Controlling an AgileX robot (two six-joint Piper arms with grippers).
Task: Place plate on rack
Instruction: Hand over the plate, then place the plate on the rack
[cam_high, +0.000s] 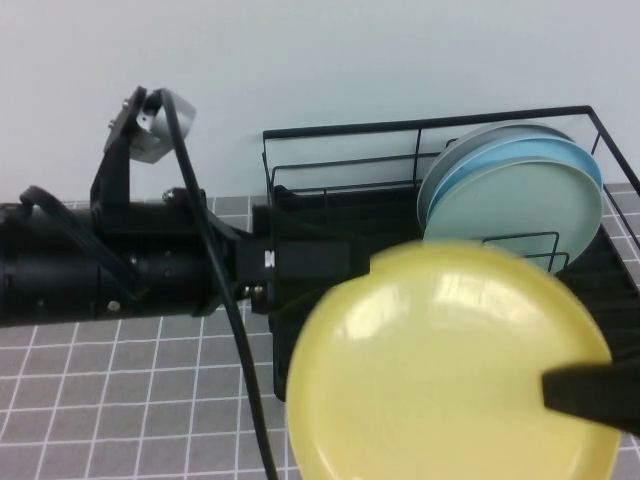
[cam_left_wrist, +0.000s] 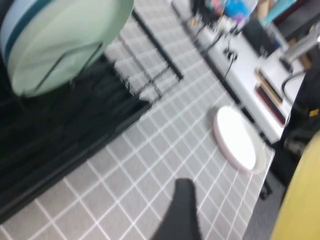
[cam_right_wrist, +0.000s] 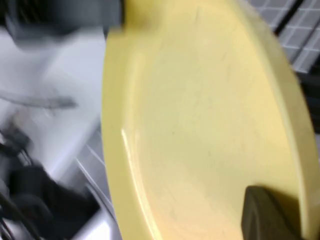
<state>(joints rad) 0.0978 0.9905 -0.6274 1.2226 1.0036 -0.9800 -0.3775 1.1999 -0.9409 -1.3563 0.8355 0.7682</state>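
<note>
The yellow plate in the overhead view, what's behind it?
The yellow plate, held by the right gripper, covers the rack's front. Behind stand a green plate and blue plates. The left gripper is partly hidden.

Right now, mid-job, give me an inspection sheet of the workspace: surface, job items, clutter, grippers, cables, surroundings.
Surface: grey tiled mat with white grid lines.
Job items: yellow plate held up, close to the high camera, in front of the black rack, not yet in a slot.
Clutter: pale green plate and light blue plates stand upright in the rack; a white round dish lies on the mat.
Grippers: right gripper shut on the plate's right rim; left gripper raised in front of the rack's left part, holding nothing.
Cables: black cable loops over the left arm.
Surroundings: plain pale wall; blurred bench clutter in the left wrist view.
</note>
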